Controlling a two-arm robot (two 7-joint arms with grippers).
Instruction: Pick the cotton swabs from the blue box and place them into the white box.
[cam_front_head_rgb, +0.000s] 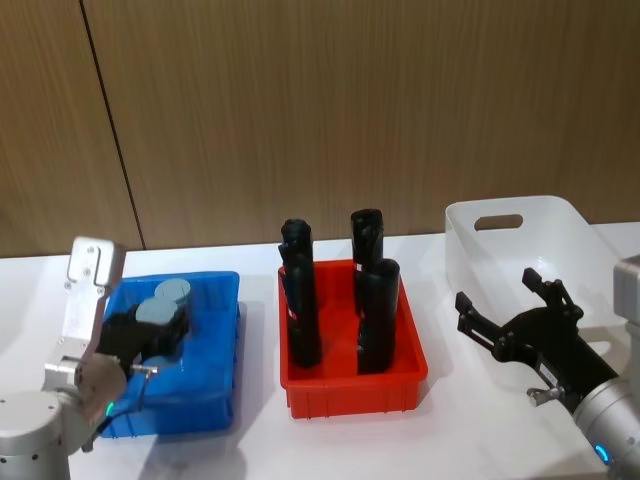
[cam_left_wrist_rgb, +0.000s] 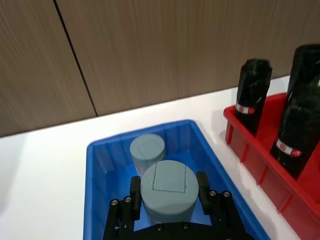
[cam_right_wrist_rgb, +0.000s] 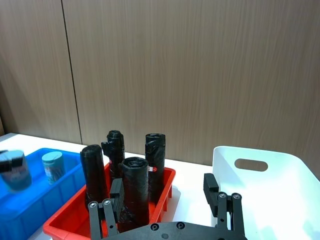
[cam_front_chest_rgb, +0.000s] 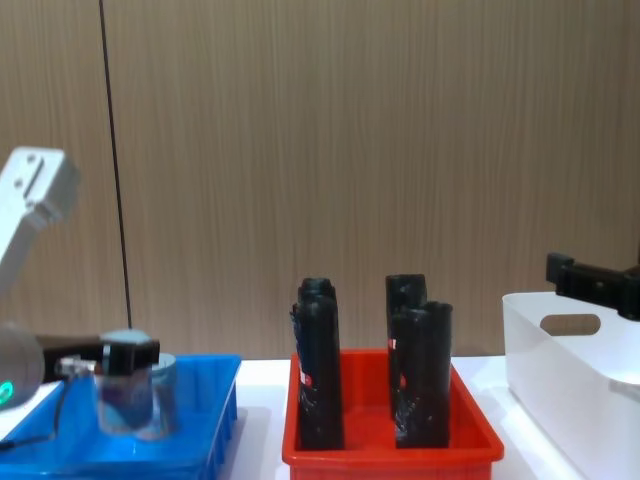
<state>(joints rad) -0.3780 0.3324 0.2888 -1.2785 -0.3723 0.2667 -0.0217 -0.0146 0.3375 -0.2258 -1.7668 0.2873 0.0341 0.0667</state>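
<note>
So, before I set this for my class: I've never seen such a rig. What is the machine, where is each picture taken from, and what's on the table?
It is a robot with two arms, each ending in a gripper, a two-fingered claw. Four cameras catch the same instant: one on its head looking down, one on its chest looking across the table, one on each wrist. On the white table stand a blue box, a red bin of four black tubes, and a white box. The left gripper is closed on one cotton swab tub inside the blue box; a second tub stands beyond it. The right gripper hovers open before the white box.
</note>
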